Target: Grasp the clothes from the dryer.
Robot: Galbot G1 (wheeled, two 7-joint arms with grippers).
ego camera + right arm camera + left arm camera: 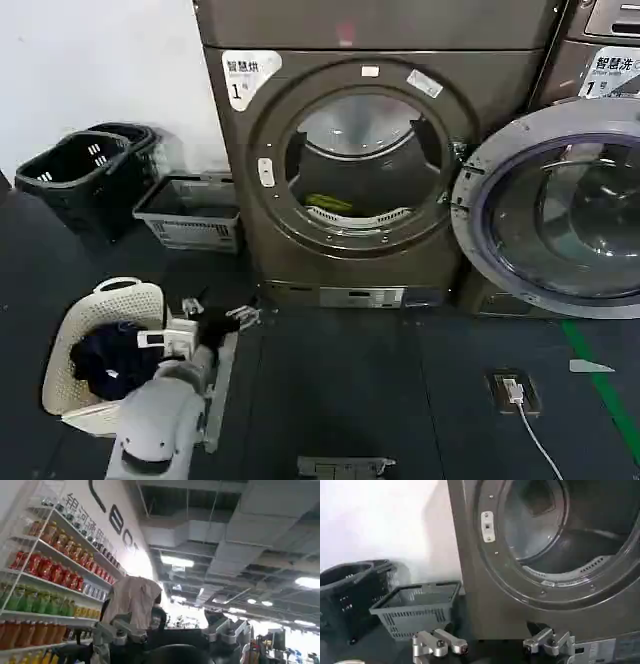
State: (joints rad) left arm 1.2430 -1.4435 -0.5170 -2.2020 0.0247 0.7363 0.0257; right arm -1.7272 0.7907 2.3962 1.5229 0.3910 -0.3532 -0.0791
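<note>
Yellow-green clothes [328, 203] in dryer [365, 150] drum, ~1 o'clock, well apart from left gripper [215, 311], fingers spread, empty.

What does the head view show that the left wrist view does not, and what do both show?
Head view alone: the round glass dryer door swung open, the white plastic laundry basket with dark clothes, and a yellow-green garment inside the drum. Left wrist view alone: the left gripper close up, fingers spread open. Both: the grey-brown dryer, the grey plastic shopping basket and the black baskets.
</note>
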